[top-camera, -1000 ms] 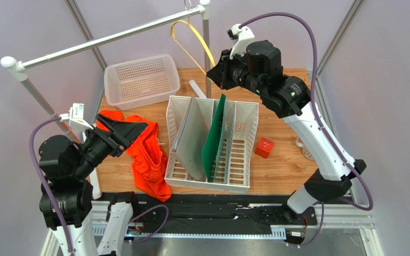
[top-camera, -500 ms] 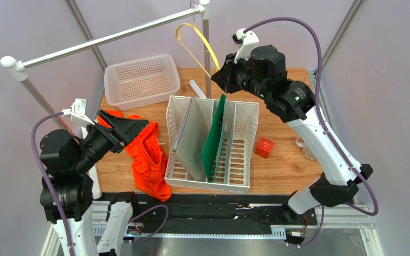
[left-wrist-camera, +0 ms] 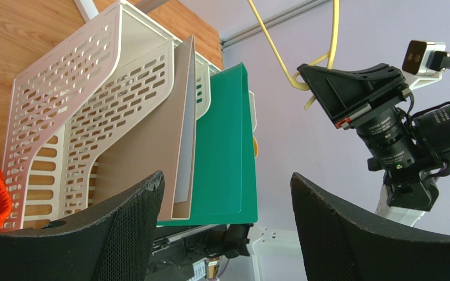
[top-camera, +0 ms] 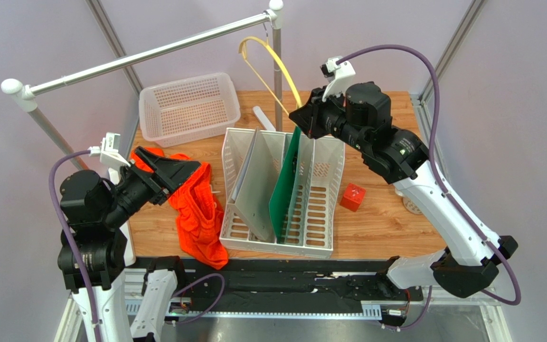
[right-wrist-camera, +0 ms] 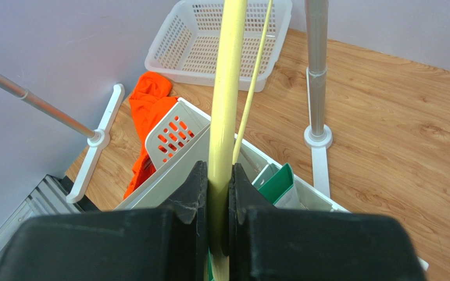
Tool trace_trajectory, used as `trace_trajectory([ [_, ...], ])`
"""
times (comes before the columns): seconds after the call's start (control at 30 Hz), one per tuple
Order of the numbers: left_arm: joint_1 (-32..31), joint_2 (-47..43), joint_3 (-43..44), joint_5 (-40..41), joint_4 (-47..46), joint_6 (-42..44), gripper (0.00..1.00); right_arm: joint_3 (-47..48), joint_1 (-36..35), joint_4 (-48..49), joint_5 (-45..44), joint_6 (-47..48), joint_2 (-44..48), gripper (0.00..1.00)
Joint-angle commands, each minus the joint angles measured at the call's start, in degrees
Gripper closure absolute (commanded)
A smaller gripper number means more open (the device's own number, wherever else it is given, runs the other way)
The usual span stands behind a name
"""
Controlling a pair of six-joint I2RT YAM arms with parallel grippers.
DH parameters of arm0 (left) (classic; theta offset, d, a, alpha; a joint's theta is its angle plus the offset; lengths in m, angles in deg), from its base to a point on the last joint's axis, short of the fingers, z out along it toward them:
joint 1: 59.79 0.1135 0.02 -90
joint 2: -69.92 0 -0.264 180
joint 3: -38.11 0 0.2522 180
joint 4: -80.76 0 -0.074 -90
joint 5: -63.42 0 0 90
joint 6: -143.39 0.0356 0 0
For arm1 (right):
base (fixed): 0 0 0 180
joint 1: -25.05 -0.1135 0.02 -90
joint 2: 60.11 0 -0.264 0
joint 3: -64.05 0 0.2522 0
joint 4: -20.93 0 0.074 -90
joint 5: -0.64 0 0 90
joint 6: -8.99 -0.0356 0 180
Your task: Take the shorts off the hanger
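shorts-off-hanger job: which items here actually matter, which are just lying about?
Job: shorts, off the hanger; right hand, shut on the hanger; left hand, open.
Lying about: file rack, green folder, basket, red cube, rail.

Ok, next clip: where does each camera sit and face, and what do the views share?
Top external: above and behind the bases, looking down; left arm, right arm, shorts beside the file rack.
Left wrist: faces across the rack toward the right arm; open left claw frames it.
Right wrist: looks down along the hanger shut in the right claw.
Shared: all show hanger and rack.
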Motion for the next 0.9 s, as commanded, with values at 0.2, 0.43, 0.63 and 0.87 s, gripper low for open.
trace_trajectory([
  [0.2, -0.2, -0.3, 0.8, -0.7, 0.5, 1.2, 0.18, -5.7, 0.3, 5.2, -3.7, 3.4, 0.1, 0.76],
  [0.43, -0.2, 0.0, 3.4, 0.4, 3.9, 4.0, 0.17, -0.4, 0.2, -0.6, -5.3, 0.9, -1.5, 0.33],
  [0.63, -0.2, 0.9, 4.5, 1.2, 9.6, 7.1, 0.17, 6.7, 0.2, -8.4, -8.0, -3.0, -0.1, 0.13],
  [0.87, -0.7, 1.5, 1.9, 4.4, 14.1, 8.2, 0.22, 11.3, 0.3, -20.3, -13.3, -9.2, 3.6, 0.08],
])
